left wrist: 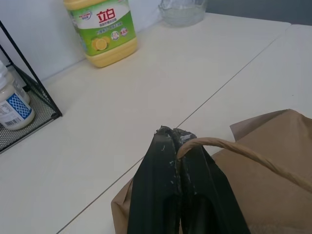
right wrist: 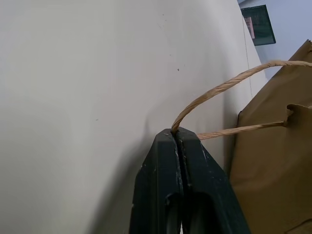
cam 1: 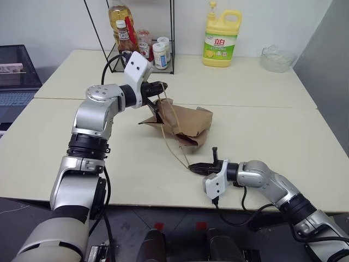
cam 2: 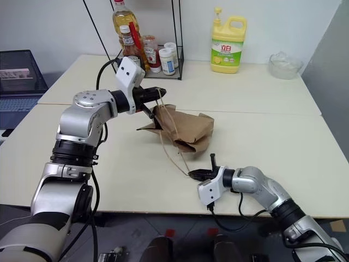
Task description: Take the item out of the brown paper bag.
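Note:
The brown paper bag point(cam 1: 185, 124) lies crumpled on the cream table, its mouth pulled between my two arms. My left gripper point(cam 1: 162, 90) is above the bag's far left corner, shut on one tan cord handle point(left wrist: 229, 146). Near the table's front edge, my right gripper point(cam 1: 192, 167) is shut on the other cord handle point(right wrist: 219, 92), which stretches taut back to the bag. The item stays hidden inside the bag.
A yellow detergent jug point(cam 1: 222, 39) stands at the back of the table, a clear glass bowl point(cam 1: 277, 58) to its right. A black wire rack point(cam 1: 143, 49) at the back left holds bottles and jars, including an oil bottle and a red ketchup bottle.

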